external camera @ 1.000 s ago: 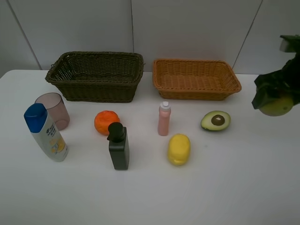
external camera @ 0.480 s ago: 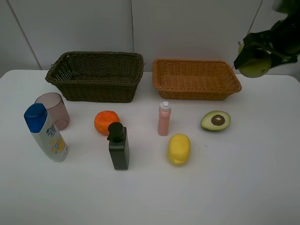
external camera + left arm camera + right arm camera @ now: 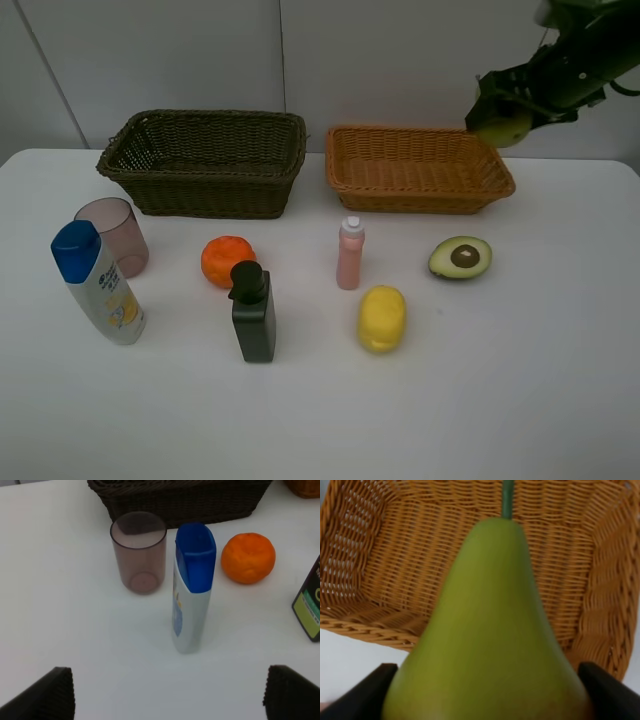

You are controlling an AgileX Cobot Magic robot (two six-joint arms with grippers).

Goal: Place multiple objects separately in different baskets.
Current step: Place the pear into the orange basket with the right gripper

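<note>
The white table point(image 3: 520, 380) carries all items. The dark brown-green wicker basket point(image 3: 205, 190) stands far left; the shallower orange-tan wicker basket point(image 3: 420, 200) stands just beside it on the right, apart. The right gripper point(image 3: 503, 115) is raised over the far right corner of the orange-tan basket and grasps the green pear point(image 3: 498, 132), stem pointing away from the wrist; the pear hangs in the air above the basket interior. The left gripper point(image 3: 167, 700) is released, jaws spread wide with nothing between them, above the near left of the table. The white blue-capped bottle point(image 3: 98, 285) stands upright at near left. The black pump bottle point(image 3: 253, 312) stands upright near the centre. The translucent mauve cup point(image 3: 115, 235) stands mouth up just beyond the white bottle, on its far side. The pink bottle point(image 3: 350, 254) stands upright at centre. The yellow lemon point(image 3: 382, 318) lies on the near right of the pink bottle. The halved avocado point(image 3: 460, 257) lies cut face up, pit showing, on the near side of the orange-tan basket. The orange point(image 3: 227, 260) rests just beyond the pump bottle, toward the left.
</note>
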